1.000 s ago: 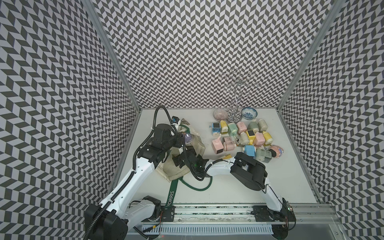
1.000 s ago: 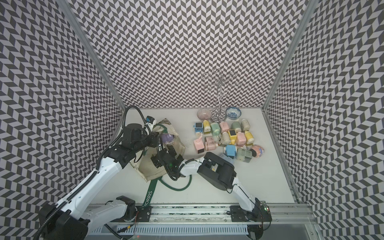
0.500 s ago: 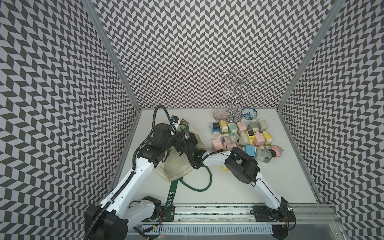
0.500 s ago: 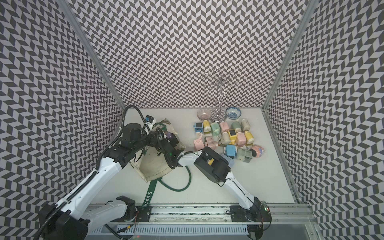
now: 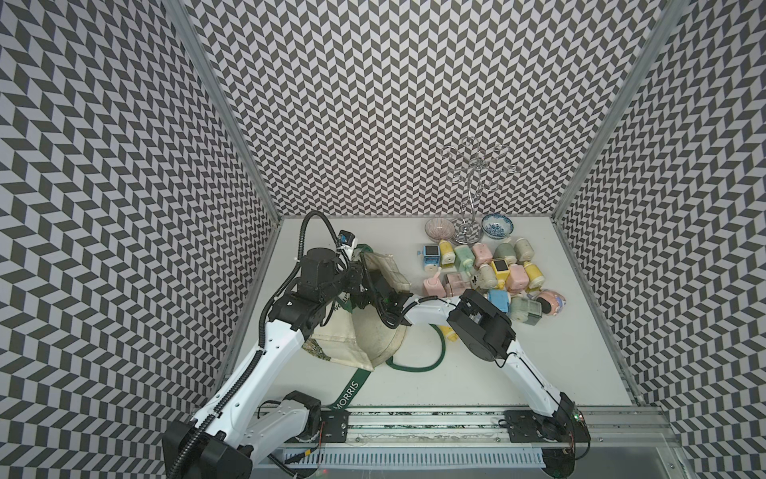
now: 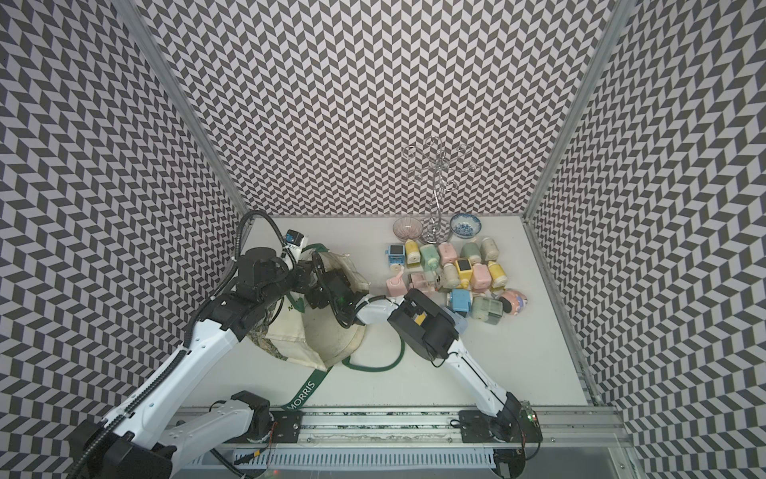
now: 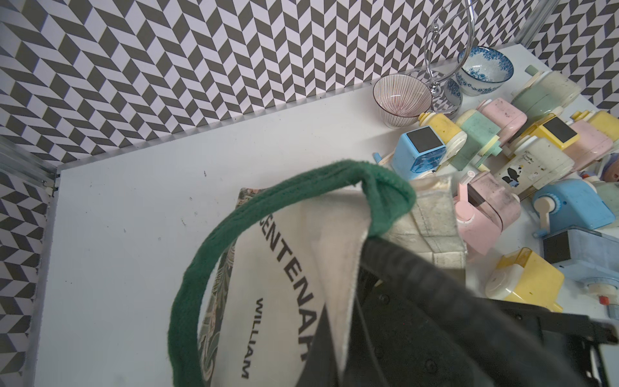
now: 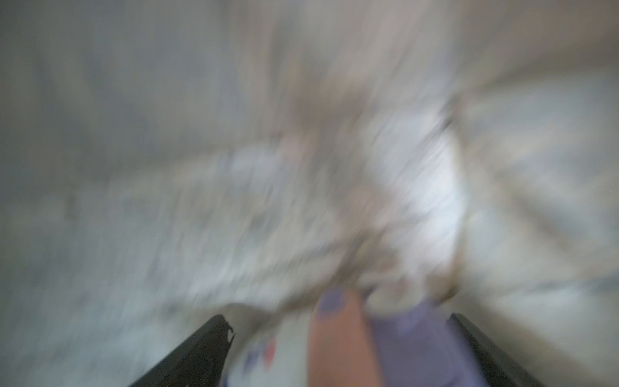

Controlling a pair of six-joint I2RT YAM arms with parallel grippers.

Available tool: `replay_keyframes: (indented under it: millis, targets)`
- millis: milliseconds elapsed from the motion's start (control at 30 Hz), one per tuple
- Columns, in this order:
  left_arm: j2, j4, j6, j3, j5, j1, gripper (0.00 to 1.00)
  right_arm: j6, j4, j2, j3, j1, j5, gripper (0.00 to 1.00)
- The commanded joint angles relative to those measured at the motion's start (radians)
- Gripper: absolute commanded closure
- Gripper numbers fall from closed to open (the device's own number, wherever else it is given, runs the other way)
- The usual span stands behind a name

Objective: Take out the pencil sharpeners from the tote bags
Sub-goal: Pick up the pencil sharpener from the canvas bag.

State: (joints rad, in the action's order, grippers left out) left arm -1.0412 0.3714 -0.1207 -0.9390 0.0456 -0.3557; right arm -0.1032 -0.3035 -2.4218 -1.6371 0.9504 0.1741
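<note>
Where the tabletop (image 5: 539, 373) bears the cream tote bag (image 5: 373, 338) beside a pile of pencil sharpeners (image 5: 491, 267), the left hand (image 5: 358, 275) pinches its rim tight — the right hand (image 5: 384, 292), spread wide, has a blurred lilac sharpener (image 8: 418, 341) between its jaws inside; canvas may get clamped too.

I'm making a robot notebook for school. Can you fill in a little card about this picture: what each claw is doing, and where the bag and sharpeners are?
Left gripper: shut, pinching the tote bag rim and holding it up
Right gripper: jaws wide, inside the bag mouth; something lilac between them, too blurred to tell if gripped
Pencil sharpeners: pastel pile on the table, on the right arm's side of the bag
Behind the pile: pink bowl, blue bowl, wire stand
</note>
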Motion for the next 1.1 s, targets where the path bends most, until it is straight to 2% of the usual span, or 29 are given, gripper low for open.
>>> replay_keyframes:
  millis: [0,133,200,333,467,633,767,900,1067]
  targets:
    - [0.003,-0.023,0.018,-0.006,0.014,-0.019,1.0,-0.047,0.047,0.076,0.116,-0.012,-0.101,0.01]
    - [-0.02,-0.015,0.018,-0.01,0.013,-0.016,1.0,-0.022,0.054,0.121,0.182,-0.012,-0.143,0.0]
    - [-0.029,-0.011,0.017,-0.016,0.013,-0.014,1.0,-0.019,0.051,0.106,0.177,-0.012,-0.093,0.02]
    - [-0.027,-0.011,0.018,-0.011,0.01,-0.013,1.0,-0.038,0.103,0.082,0.125,-0.012,-0.071,0.14]
    - [-0.024,-0.011,0.017,-0.008,0.001,-0.014,1.0,-0.038,0.035,0.125,0.159,-0.01,-0.096,0.2]
    - [-0.028,-0.004,0.012,-0.004,-0.032,-0.013,1.0,-0.032,-0.078,0.238,0.262,-0.009,-0.153,0.27]
    - [-0.039,0.004,0.013,0.001,-0.072,-0.013,1.0,-0.03,-0.138,0.346,0.356,-0.007,-0.205,0.29]
    - [-0.055,0.011,0.013,-0.001,-0.122,-0.005,1.0,-0.022,-0.118,0.465,0.451,0.0,-0.189,0.3]
    - [-0.089,-0.013,0.034,-0.005,-0.115,0.031,1.0,-0.051,-0.121,0.642,0.62,0.002,-0.179,0.31]
